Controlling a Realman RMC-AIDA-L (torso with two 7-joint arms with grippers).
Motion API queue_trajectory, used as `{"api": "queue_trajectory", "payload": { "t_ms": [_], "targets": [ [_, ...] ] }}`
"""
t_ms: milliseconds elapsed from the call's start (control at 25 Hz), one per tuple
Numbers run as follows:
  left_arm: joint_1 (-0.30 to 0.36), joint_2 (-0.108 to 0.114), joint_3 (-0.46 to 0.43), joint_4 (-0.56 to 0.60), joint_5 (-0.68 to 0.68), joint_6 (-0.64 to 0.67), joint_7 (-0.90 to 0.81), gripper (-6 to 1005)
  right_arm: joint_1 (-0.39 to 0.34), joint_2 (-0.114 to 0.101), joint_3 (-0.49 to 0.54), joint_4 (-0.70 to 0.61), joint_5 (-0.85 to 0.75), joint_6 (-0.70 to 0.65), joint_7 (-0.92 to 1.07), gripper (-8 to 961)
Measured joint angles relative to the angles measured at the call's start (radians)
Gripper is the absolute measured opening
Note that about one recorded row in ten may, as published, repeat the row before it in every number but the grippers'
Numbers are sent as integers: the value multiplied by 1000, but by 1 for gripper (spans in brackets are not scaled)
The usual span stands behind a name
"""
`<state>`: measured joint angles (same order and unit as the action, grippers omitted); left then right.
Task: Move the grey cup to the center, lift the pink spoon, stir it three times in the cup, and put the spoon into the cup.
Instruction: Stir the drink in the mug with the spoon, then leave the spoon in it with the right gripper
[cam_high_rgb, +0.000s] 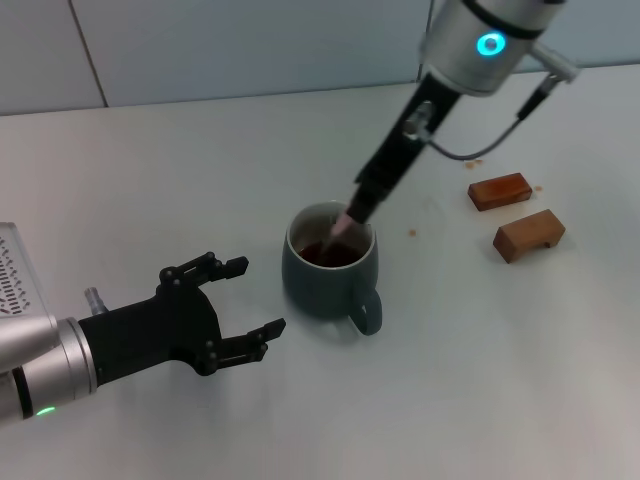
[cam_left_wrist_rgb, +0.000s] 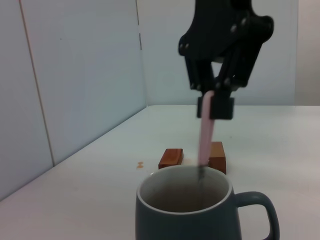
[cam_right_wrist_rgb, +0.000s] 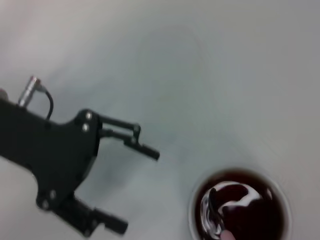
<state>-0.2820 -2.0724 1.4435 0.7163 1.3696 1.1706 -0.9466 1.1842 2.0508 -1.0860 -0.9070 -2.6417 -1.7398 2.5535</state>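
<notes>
right hand (cam_high_rgb: 352, 212) clamped on pink spoon (cam_left_wrist_rgb: 205, 135), bowl in grey cup (cam_high_rgb: 330, 276)

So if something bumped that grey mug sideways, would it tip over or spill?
Probably not tip: the grey cup looks squat and wide-based, so it would more likely slide on the smooth table. Spilling seems the bigger risk, since brown liquid sits inside. The pink spoon, held by the right gripper, dips into it and might knock the rim.
</notes>
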Motion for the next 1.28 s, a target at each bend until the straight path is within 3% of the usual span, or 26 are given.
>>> {"api": "queue_trajectory", "payload": {
  "t_ms": [200, 400, 560, 680, 1000, 1280],
  "targets": [
    [0, 0, 0, 3, 0, 6, 0, 841, 13, 4, -8, 28, -38, 68, 0, 121],
    [-3, 0, 0, 3, 0, 6, 0, 841, 15, -5, -6, 13, -61, 8, 2, 120],
    [-5, 0, 0, 2, 0, 7, 0, 841, 15, 11, -2, -15, -39, -45, 2, 121],
    [-5, 0, 2, 1, 0, 8, 0, 841, 16, 22, -8, -9, -35, -9, 0, 121],
    [-5, 0, 3, 2, 0, 8, 0, 841, 20, 5, -3, 0, -86, -8, 4, 120],
    [-5, -1, 6, 1, 0, 7, 0, 841, 25, 16, -5, 5, -30, -22, 2, 121]
  ]
}}
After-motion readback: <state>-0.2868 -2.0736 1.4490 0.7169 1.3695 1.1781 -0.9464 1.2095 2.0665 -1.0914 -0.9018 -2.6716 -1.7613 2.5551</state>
